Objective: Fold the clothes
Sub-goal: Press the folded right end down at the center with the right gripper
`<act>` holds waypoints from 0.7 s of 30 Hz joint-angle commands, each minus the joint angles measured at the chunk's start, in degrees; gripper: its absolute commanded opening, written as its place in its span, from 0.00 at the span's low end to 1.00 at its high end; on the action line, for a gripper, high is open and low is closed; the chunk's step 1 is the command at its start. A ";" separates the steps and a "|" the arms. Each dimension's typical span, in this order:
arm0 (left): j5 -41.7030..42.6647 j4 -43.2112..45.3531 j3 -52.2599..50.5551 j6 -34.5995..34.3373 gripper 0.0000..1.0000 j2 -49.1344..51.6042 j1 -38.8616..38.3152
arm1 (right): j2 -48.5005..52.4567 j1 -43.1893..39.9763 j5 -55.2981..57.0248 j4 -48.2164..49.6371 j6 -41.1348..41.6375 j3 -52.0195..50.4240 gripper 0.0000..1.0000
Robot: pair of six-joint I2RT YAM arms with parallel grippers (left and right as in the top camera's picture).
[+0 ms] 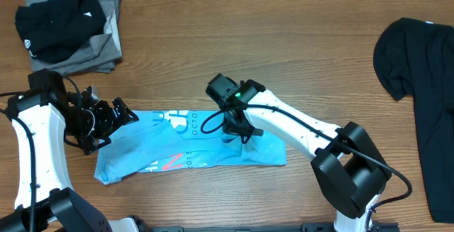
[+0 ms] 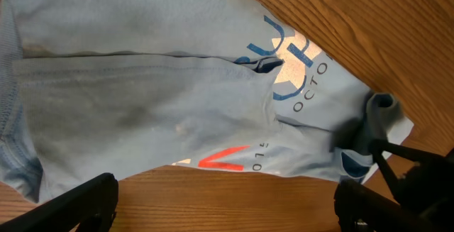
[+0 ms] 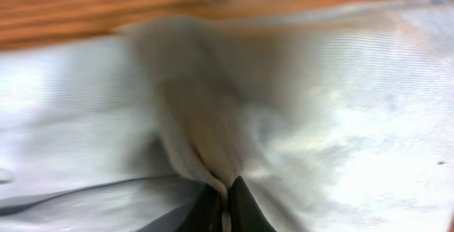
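The light-blue T-shirt (image 1: 191, 150) lies folded into a long band on the wooden table, its lettering showing; it also fills the left wrist view (image 2: 142, 111) and the right wrist view (image 3: 340, 118). My right gripper (image 1: 237, 134) is shut on a pinched ridge of the light-blue shirt (image 3: 225, 189) near its right half. My left gripper (image 1: 117, 115) is open and empty at the shirt's left end; in its wrist view the jaws (image 2: 227, 207) stand wide over bare wood beside the shirt's edge. A large black T-shirt (image 1: 425, 83) lies at the far right.
A pile of folded clothes, grey (image 1: 106, 40) with a black one (image 1: 57, 23) on top, sits at the back left corner. The right arm's link (image 1: 298, 125) stretches over the table from the front right.
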 commanded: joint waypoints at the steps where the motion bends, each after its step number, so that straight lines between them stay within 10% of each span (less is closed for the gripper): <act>1: 0.81 0.09 0.92 -0.17 1.00 -0.66 0.26 | -0.87 2.12 -2.05 0.09 -0.15 3.69 0.04; 21: 0.83 0.09 0.92 -0.17 1.00 -0.66 0.26 | -0.79 10.05 -9.25 3.96 -1.46 9.64 0.04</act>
